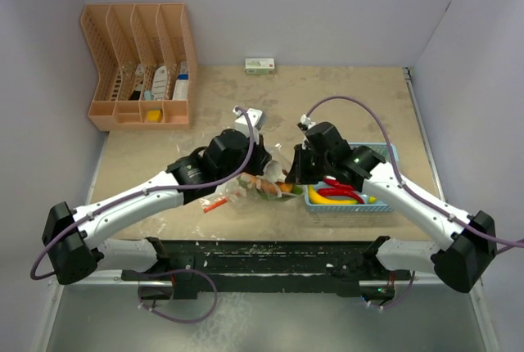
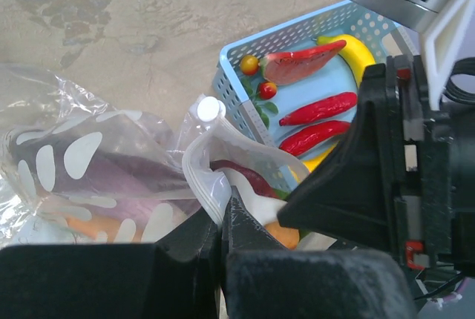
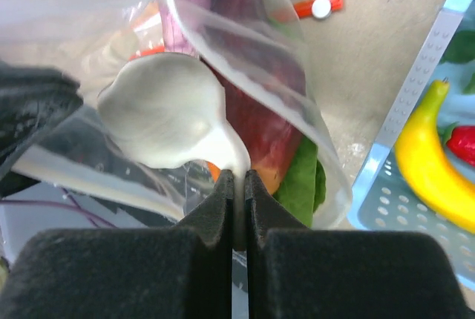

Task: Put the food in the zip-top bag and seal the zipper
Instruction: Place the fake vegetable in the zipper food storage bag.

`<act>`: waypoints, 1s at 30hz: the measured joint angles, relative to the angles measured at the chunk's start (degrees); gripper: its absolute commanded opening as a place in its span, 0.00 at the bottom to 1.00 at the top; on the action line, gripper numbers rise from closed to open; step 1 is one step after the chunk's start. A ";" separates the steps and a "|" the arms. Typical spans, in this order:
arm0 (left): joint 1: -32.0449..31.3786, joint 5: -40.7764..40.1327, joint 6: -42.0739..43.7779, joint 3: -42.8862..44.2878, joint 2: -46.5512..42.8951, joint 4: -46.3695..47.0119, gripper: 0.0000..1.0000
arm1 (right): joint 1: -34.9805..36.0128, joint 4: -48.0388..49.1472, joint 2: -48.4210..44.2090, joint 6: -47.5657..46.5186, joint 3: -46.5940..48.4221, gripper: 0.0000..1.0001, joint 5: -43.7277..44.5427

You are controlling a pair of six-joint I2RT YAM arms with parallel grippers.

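Note:
The zip-top bag (image 1: 242, 191), clear with white dots, lies crumpled on the table between both arms. My left gripper (image 2: 223, 208) is shut on a fold of the bag's mouth edge (image 2: 202, 157). My right gripper (image 3: 239, 176) is shut on the thin stem of a white item at the bag's mouth. Food inside the bag shows through the film: a green leaf (image 3: 300, 182) and an orange-red chunk (image 3: 260, 137). The red-orange zipper (image 3: 318, 6) shows at the left end of the bag. A yellow banana (image 2: 350, 49) and red chili peppers (image 2: 319, 108) lie in the basket.
The light blue basket (image 1: 385, 209) stands right of the bag, under my right arm. A peach file organiser (image 1: 141, 65) with small items is at the back left. A small box (image 1: 259, 65) sits by the back wall.

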 measured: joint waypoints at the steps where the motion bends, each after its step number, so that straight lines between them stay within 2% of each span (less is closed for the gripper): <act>1: 0.02 0.00 -0.15 0.00 -0.33 -0.15 0.00 | 0.00 0.31 0.68 0.00 0.44 0.00 0.44; 6: 0.02 0.00 -0.72 0.00 -1.60 -0.46 0.00 | 0.74 2.32 3.43 0.00 3.43 0.02 2.05; 7: 0.02 0.00 -0.87 0.00 -1.66 -0.46 0.00 | 0.98 2.64 3.85 0.00 3.74 0.08 2.25; 11: 0.04 0.02 -1.53 -0.02 -1.62 -0.46 0.00 | 2.27 3.56 5.22 0.15 3.98 0.44 2.43; 12: 0.04 0.07 -1.57 -0.02 -1.55 -0.46 0.00 | 2.73 3.63 5.46 0.24 4.07 0.49 2.56; 18: 0.07 0.55 -1.73 -0.07 -0.74 -0.46 0.00 | 4.37 2.84 4.28 -0.20 5.42 0.51 4.28; 20: 0.07 0.61 -1.73 -0.20 -0.61 -0.46 0.00 | 4.39 1.62 2.89 -0.33 5.75 0.54 4.90; 22: 0.07 0.63 -1.70 -0.28 -0.59 -0.48 0.00 | 4.35 0.13 0.55 -0.48 5.92 0.61 6.16; 23: 0.07 0.63 -1.70 -0.31 -0.59 -0.50 0.00 | 4.35 -0.46 -0.63 -0.52 6.12 0.68 6.88; 25: 0.04 0.85 -1.70 -0.33 -0.59 -0.50 0.00 | 4.39 -1.95 -3.52 -0.76 6.99 0.71 9.11; 30: 0.02 1.09 -1.70 -0.37 -0.70 -0.72 0.00 | 4.39 -5.35 -8.48 -0.68 7.98 0.71 13.60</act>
